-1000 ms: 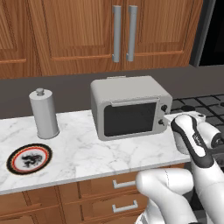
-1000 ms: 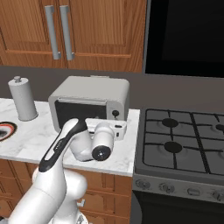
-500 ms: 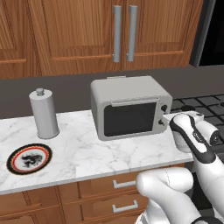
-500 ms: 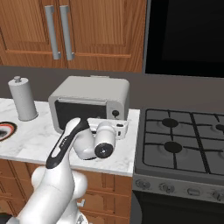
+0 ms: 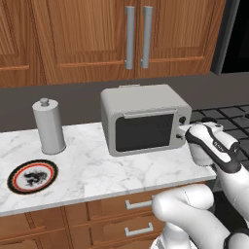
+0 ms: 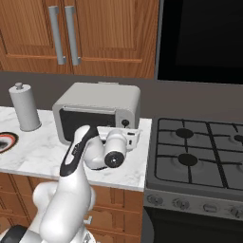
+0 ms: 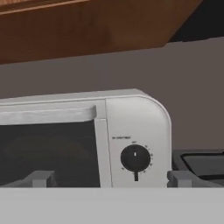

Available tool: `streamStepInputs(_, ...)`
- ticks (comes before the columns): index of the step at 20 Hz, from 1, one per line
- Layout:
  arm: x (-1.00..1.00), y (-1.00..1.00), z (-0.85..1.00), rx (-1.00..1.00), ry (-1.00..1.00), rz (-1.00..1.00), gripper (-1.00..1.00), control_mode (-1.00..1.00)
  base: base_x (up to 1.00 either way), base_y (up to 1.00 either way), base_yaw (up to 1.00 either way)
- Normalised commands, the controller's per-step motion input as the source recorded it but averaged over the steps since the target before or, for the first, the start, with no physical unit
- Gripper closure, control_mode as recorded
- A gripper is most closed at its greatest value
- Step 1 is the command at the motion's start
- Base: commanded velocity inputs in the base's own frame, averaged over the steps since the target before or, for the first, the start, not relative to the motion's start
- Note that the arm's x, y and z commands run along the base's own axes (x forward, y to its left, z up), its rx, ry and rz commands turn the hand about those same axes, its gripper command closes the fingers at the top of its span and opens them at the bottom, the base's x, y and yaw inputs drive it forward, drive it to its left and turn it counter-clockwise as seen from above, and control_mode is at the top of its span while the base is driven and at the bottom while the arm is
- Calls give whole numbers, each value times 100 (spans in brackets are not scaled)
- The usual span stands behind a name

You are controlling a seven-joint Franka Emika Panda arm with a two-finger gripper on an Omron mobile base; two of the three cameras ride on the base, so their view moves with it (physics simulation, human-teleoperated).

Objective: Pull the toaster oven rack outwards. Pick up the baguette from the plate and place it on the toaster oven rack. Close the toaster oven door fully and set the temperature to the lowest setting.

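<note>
Toaster oven (image 5: 144, 119) light-grey, door (image 5: 145, 132) shut.

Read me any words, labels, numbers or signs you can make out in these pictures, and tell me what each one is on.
Nothing here can be read.
A small dark line of print sits above the knob on the toaster oven: too blurred to read.
Tick marks ring that knob: no legible numbers.
The plate has a black pattern in its centre: a picture, not text.
The grey canister bears no label.

Both base views look down from behind, sharing the toaster oven (image 5: 143, 119); hand view faces its front, close.
</note>
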Motion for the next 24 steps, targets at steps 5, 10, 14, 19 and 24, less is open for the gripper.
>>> streamStepInputs(5, 0, 0, -25, 0, 0, 0, -100, -100, 0, 0, 0)
streamStepInputs(10, 0, 0, -36, 0, 3, 0, -100, -100, 0, 0, 0)
streamStepInputs(14, 0, 0, -44, 0, 6, 0, -100, -100, 0, 0, 0)
streamStepInputs(19, 0, 0, -49, 0, 7, 0, -100, -100, 0, 0, 0)
streamStepInputs(24, 3, 0, -33, 0, 3, -1, -100, -100, 0, 0, 0)
